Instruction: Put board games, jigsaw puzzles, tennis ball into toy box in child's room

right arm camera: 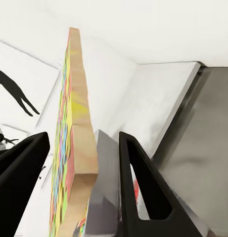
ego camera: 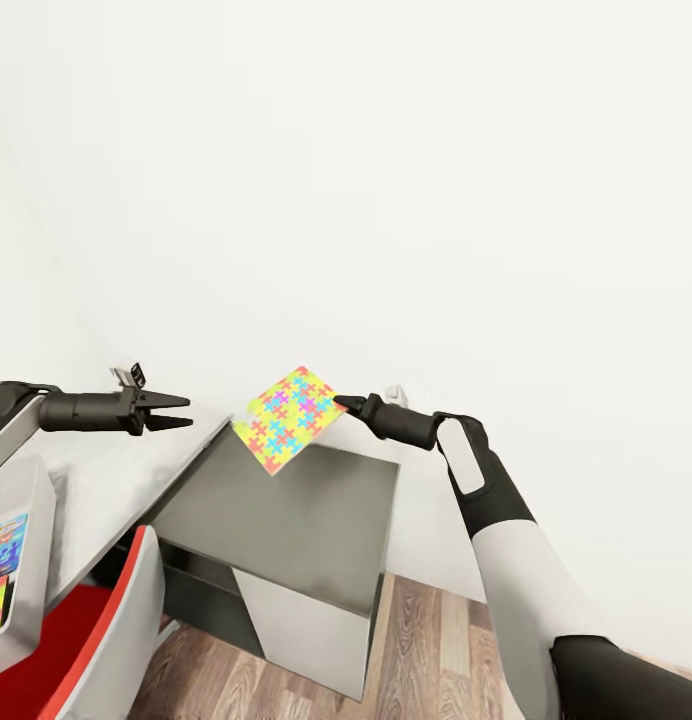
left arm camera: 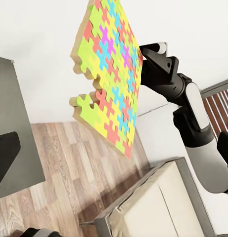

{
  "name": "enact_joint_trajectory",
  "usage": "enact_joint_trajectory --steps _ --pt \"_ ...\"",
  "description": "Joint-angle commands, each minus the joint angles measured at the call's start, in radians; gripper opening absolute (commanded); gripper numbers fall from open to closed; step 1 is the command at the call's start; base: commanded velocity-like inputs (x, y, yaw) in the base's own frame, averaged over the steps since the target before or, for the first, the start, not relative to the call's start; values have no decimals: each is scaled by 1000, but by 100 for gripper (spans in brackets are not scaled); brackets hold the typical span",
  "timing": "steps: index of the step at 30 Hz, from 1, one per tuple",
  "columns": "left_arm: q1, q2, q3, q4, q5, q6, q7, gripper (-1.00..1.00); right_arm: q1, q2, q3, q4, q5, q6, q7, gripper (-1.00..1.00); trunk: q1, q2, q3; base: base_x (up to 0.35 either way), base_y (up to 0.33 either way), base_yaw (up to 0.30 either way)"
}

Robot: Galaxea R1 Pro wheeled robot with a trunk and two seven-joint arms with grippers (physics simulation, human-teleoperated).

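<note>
The bin (ego camera: 26, 520) at the desk's (ego camera: 106, 480) near end already holds a game and a puzzle; beyond, the left gripper (ego camera: 171, 411) hangs open, empty; the right gripper (ego camera: 348, 405) pinches the second puzzle (ego camera: 288, 417) aloft over the cabinet's (ego camera: 306, 520) far edge

R hand (ego camera: 348, 404) clamped, L hand (ego camera: 182, 411) open

You have no readable text here; the print on the game box (ego camera: 8, 543) at lower left is too small to read.
</note>
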Motion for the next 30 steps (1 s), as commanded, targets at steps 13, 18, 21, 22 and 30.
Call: enact_joint_trajectory --steps 13,18,21,22,30 --pt "-2 1 -4 1 6 8 -4 100 -1 1 -4 0 4 2 6 -100 1 -2 -2 -96 0 278" --pt "-2 1 -3 1 6 8 -4 100 -1 1 -3 0 4 1 6 -100 1 -2 -2 -5 0 288" --pt "-2 1 -3 1 6 8 -4 100 -1 1 -3 0 4 0 6 -100 1 -2 -2 -1 0 288" --pt "-2 1 -3 1 6 8 -4 100 -1 1 -3 0 4 -1 6 -100 1 -2 -2 0 0 288" --pt "-2 1 -2 1 9 8 -4 100 -1 1 -2 0 4 -2 7 -100 1 -2 -2 0 0 288"
